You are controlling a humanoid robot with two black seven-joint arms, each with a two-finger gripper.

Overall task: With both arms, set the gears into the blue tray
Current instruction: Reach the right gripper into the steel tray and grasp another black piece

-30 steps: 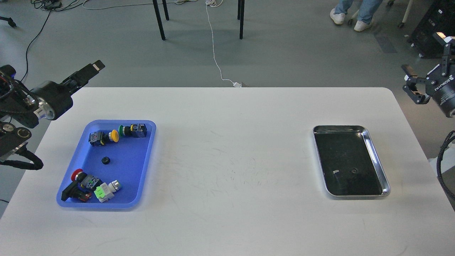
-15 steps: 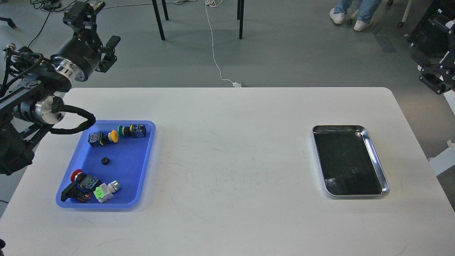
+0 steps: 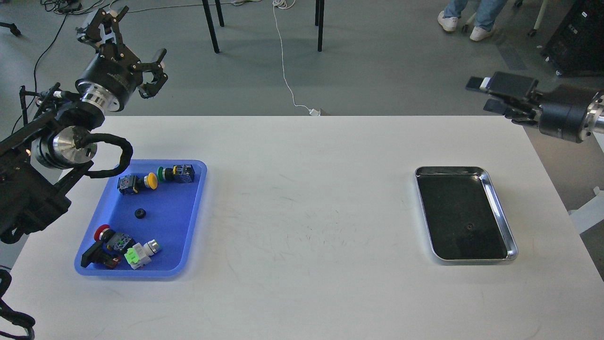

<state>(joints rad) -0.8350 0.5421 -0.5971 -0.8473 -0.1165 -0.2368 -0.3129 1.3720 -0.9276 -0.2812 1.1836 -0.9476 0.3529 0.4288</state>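
Observation:
The blue tray [image 3: 165, 226] lies at the table's left. One small black gear [image 3: 139, 213] rests on its bare middle. A second gear [image 3: 469, 227] sits inside the shiny steel tray [image 3: 501, 212] at the right. My left gripper [image 3: 139, 40] hangs beyond the table's far left corner, well above and behind the blue tray, fingers spread open and empty. My right gripper [image 3: 486, 94] points left above the far right corner, behind the steel tray. Its two fingers show one above the other with a gap, and they hold nothing.
Several coloured push-button switches lie in the blue tray: a yellow and a green one [image 3: 158, 177] at its far end, red, black and white ones [image 3: 120, 248] at its near end. Chair legs [image 3: 212, 28], a white cable and a person's feet are on the floor beyond.
My left arm swung up and turned, so its gripper now shows spread fingers above the far left corner. My right gripper came in from the right edge and turned to point left.

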